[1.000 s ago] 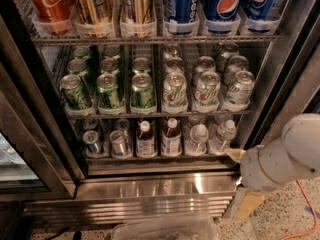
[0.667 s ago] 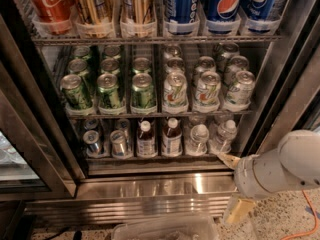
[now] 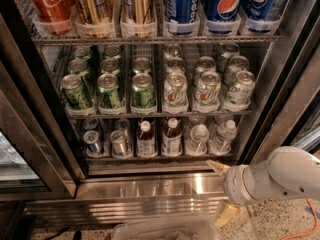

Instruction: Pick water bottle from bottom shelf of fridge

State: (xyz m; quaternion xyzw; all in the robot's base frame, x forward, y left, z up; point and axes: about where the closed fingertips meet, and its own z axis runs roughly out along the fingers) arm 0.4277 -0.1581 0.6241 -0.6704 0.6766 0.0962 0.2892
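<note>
Stainless fridge [image 3: 150,186] fills your view; the water bottle [image 3: 223,137] stands at the right end of the bottom shelf [image 3: 160,157]. Your gripper [image 3: 217,191] hangs lower right, jaws spread, empty, just below it.

This looks like a shop or canteen corner. A tall stainless-steel drinks cooler [image 3: 150,189] with dark wire shelves [image 3: 150,115] shows neat rows of red cola cans [image 3: 50,4] and blue Pepsi cans [image 3: 225,4]. It stands on a speckled stone floor [image 3: 285,225]. The gripper [image 3: 216,191], jaws apart, is low on the right, by the cooler's base.
</note>
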